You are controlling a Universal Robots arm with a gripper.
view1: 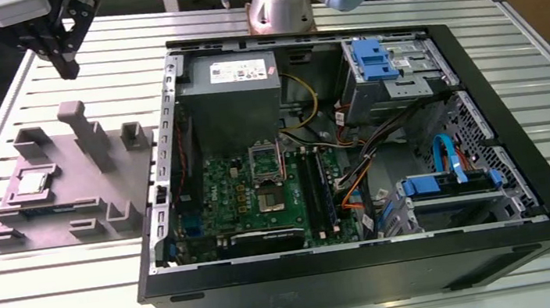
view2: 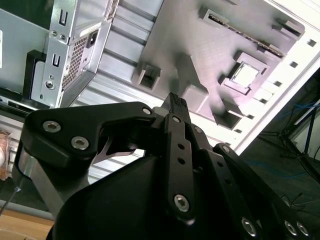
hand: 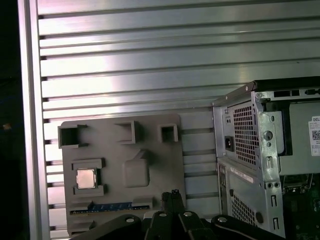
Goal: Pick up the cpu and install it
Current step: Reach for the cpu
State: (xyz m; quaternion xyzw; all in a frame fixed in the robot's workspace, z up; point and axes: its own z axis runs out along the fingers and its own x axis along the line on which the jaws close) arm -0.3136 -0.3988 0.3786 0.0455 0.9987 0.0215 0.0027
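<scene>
cpu [view1: 33,181] lies flat, metal top up, in a square recess of the grey fixture tray [view1: 125,172]. It is not yet picked up.

Worktop [view1: 63,306]: slatted metal, carrying the tray and the open computer case [view1: 373,264] side by side.

Case contents: grey power supply [view1: 227,81], blue drive bays [view1: 381,58], green motherboard [view1: 239,198]. The socket [view1: 269,199] on the board looks unoccupied.

Tray contents: cpu in its recess, plus a blue-edged strip [hand: 110,206] in the slot just beside it. Other pockets look empty.

End effector [view1: 66,68]: raised over the tray's far edge, fingertips together, nothing held.

Key relation: the cpu sits below the end effector, well apart from it and offset to the side away from the case, as the first wrist view shows. The chip is square with no long axis, its edges in line with the tray's.
</scene>
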